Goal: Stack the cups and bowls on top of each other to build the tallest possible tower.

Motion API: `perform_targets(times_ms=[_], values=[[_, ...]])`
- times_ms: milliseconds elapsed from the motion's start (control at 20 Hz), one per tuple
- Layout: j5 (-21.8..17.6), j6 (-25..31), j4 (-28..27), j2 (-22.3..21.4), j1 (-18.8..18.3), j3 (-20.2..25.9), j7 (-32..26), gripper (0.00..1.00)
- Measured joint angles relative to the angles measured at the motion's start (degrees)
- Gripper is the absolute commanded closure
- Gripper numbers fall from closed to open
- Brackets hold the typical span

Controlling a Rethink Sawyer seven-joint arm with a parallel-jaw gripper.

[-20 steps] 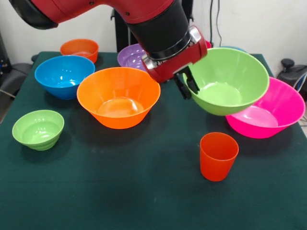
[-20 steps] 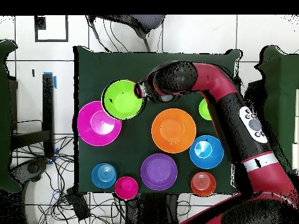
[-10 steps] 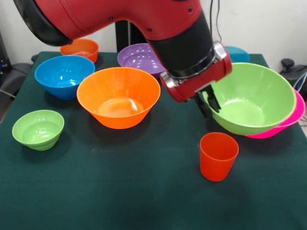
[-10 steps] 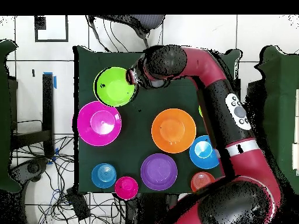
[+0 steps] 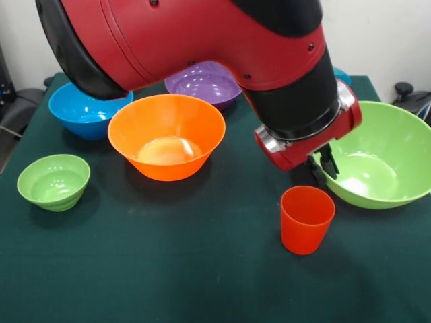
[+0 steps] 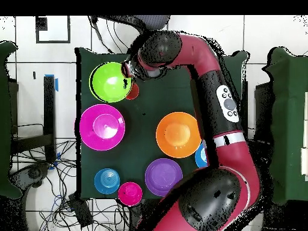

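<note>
Grip stays pinched on the large green bowl's (image 5: 377,165) rim as my gripper (image 5: 326,165) carries it past the pink bowl (image 6: 102,127) — now beside the cup (image 5: 306,219), so no stack yet.

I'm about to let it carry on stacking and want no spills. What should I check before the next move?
1. Gripper jaws shut on the large green bowl rim: ok.
2. Large green bowl resting on the table: no, held above it.
3. Large green bowl over the pink bowl: not ok, they sit apart.
4. Cup upright: ok.
5. Cup clear of the large green bowl: cannot tell, very close.
</note>
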Motion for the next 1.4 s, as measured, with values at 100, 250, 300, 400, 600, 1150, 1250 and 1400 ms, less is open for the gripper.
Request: perform_targets(times_ms=[100, 250, 300, 400, 600, 1150, 1250, 1400], values=[[-0.2, 2.1, -2.1, 0.8, 0.7, 0.0, -1.4, 1.0], [-0.3, 3.7, -3.6, 1.2, 0.8, 0.0, -2.7, 1.0], [-0.3, 3.8, -3.8, 1.2, 0.8, 0.0, -2.9, 1.0], [-0.3, 4.5, -4.7, 1.5, 0.8, 0.0, -3.8, 1.0], [-0.3, 5.1, -6.8, 2.1, 0.8, 0.0, -5.6, 1.0], [-0.4, 5.3, -11.3, 3.4, 0.9, 0.0, -10.0, 1.0], [-0.5, 5.6, -11.9, 3.4, 1.0, 0.0, -10.5, 1.0], [-0.5, 6.5, -13.3, 3.5, 1.2, 0.0, -11.4, 1.0]])
